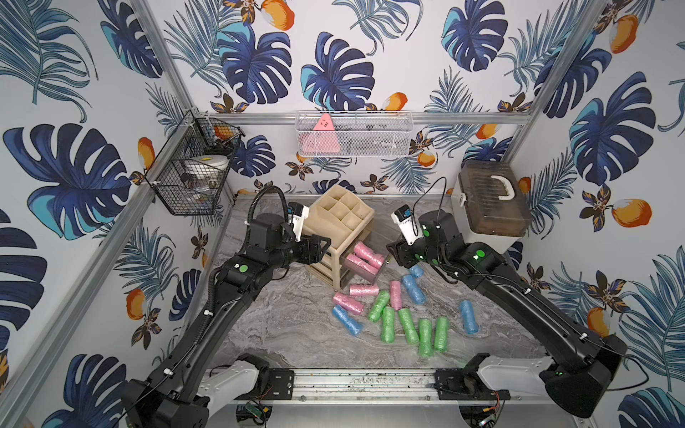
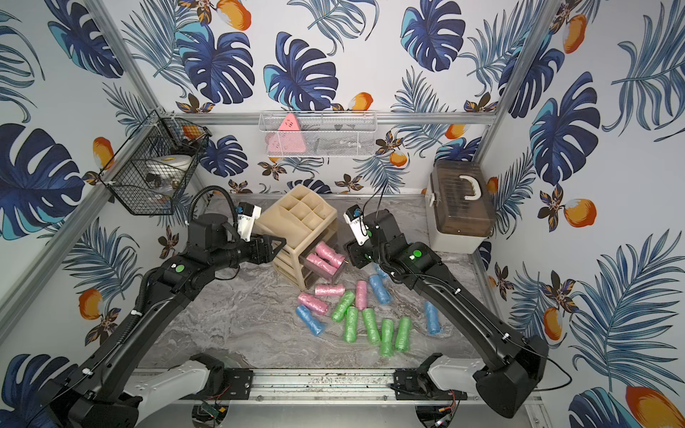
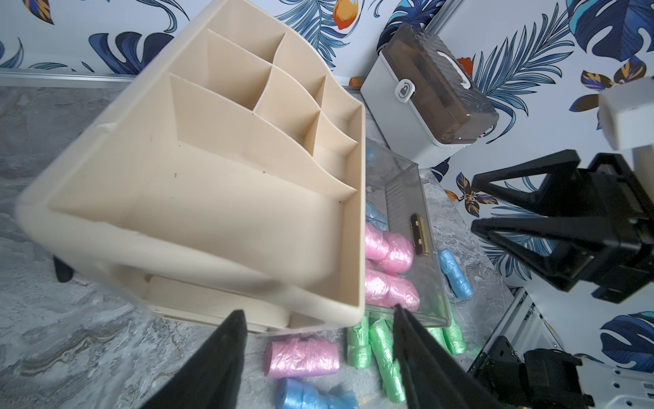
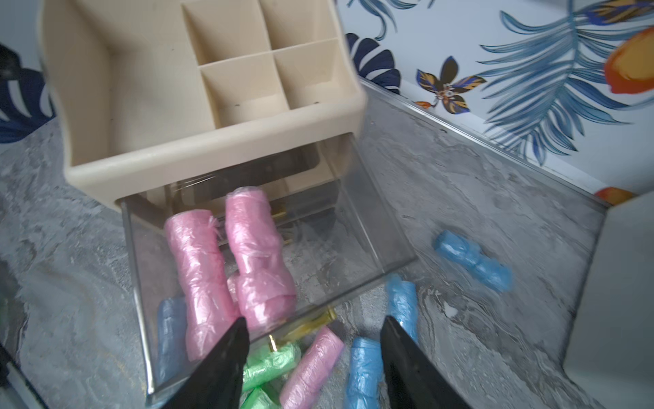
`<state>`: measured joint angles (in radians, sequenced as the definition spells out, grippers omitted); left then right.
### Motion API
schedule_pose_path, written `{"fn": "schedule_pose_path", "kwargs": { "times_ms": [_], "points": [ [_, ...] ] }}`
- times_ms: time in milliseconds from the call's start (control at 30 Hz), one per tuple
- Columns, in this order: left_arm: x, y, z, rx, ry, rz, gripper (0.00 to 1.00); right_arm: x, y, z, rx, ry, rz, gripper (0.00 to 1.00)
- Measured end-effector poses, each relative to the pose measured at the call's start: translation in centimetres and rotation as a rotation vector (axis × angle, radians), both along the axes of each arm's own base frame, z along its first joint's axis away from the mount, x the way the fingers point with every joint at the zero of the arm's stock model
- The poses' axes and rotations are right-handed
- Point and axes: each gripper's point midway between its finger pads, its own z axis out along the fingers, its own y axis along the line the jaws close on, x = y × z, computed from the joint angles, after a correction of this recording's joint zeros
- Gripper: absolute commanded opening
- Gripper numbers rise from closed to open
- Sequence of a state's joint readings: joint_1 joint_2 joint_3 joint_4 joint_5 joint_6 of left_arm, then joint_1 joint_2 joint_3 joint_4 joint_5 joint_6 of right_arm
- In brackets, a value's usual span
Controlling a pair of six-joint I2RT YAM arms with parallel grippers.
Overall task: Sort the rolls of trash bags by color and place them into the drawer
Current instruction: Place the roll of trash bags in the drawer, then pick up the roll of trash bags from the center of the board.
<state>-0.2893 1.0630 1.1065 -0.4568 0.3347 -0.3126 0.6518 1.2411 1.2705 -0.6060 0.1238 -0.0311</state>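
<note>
A beige organizer stands at the back of the marble table, its clear drawer pulled out. Two pink rolls of trash bags lie side by side in the drawer. Loose rolls are scattered in front of it: pink, blue and several green. My right gripper hovers open over the drawer's front edge, holding nothing. My left gripper is open at the organizer's left side, its jaws beside the organizer's upper part.
A white case with a brown lid sits at the back right. A black wire basket and a white mesh basket hang on the walls. One blue roll lies apart on the right.
</note>
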Motion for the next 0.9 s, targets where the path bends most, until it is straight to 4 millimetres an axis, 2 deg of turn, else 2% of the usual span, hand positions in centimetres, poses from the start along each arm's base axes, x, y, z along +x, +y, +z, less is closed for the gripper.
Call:
{"fn": "schedule_pose_path", "kwargs": {
  "times_ms": [133,267,367,467,600,700,900],
  "points": [
    [0.0,0.3,0.0,0.015,-0.001,0.016,0.68,-0.5,-2.5,-2.2,0.029,0.058,-0.152,0.53],
    [-0.4,0.7,-0.8,0.041,0.02,0.02,0.68,-2.1,-3.9,-7.0,0.048,0.184,-0.253,0.47],
    [-1.5,1.2,-1.4,0.047,0.015,0.032,0.68,-3.2,-4.5,-10.5,0.061,0.275,-0.314,0.45],
    [-2.8,1.8,-1.4,0.043,-0.007,0.039,0.67,-4.3,-4.5,-13.6,0.065,0.369,-0.34,0.45],
    [-4.4,2.6,-1.5,0.023,-0.039,0.068,0.67,-4.6,-3.7,-16.9,0.06,0.468,-0.36,0.45],
    [-5.3,3.1,-1.5,0.018,-0.062,0.08,0.67,-4.6,-3.1,-18.7,0.062,0.52,-0.364,0.48],
    [-5.7,3.3,-1.9,0.004,-0.052,0.098,0.66,-4.1,-2.7,-21.5,0.067,0.582,-0.387,0.48]
  ]
}}
